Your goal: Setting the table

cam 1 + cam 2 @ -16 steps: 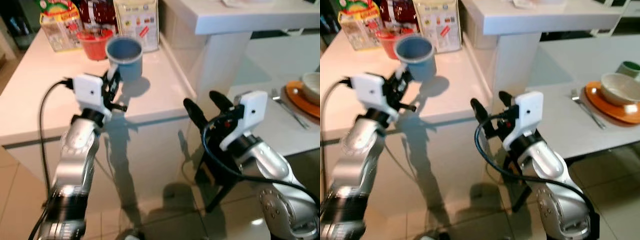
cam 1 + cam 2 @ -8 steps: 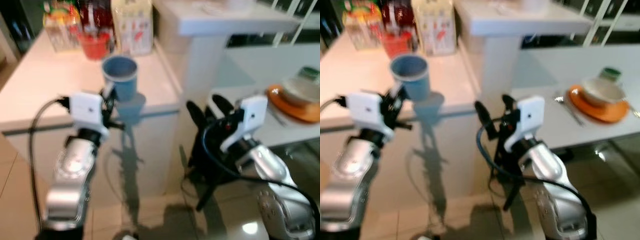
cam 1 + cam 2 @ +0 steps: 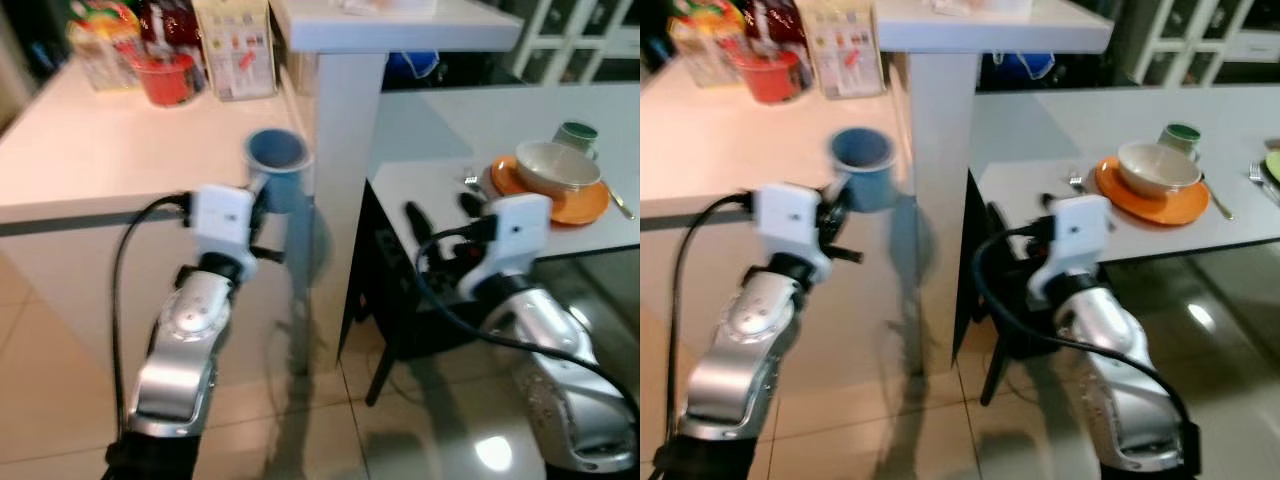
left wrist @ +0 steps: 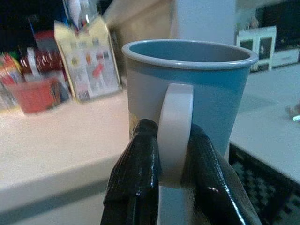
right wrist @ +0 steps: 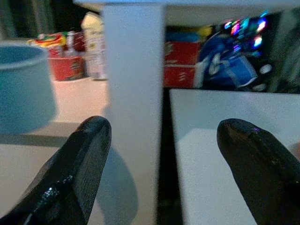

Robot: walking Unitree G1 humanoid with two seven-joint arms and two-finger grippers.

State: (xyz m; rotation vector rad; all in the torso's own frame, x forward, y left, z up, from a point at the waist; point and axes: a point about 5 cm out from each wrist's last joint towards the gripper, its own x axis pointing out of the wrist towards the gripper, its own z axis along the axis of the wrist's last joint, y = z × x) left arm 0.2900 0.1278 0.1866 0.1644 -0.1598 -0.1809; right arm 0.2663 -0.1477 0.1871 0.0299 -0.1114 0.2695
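Now we have turned to our right, and the whole picture has slid over. 1 second ago we looked down at the pale counter (image 3: 90,140) with the boxes and the red cup (image 3: 165,78) close in front of us. Those things now sit far off in the top left corner, and the white post (image 3: 335,150) stands in the middle.

Our left hand (image 4: 161,159) holds the blue mug (image 3: 280,175). Its 2 black fingers (image 4: 140,173) are squeezed shut on the mug's white handle (image 4: 174,131). The mug is up in the air and stands straight. Before, it hung over the counter. Now it hangs past the counter's edge, just beside the post. The grip looks the same as before.

Our right hand (image 3: 443,222) holds nothing. Its 2 fingers (image 5: 77,164) are spread wide apart, and it points toward the white table (image 3: 440,120).

On that table we can now see much more. An orange plate (image 3: 550,195) has a cream bowl (image 3: 556,165) sitting on it. A small green cup (image 3: 577,134) is just behind, and a fork (image 3: 468,181) lies beside the plate. Earlier the plate, bowl and fork already showed at the side.

We think the mug is on its way to that place setting. It is not there yet. We should mind the post, which is very near the mug.
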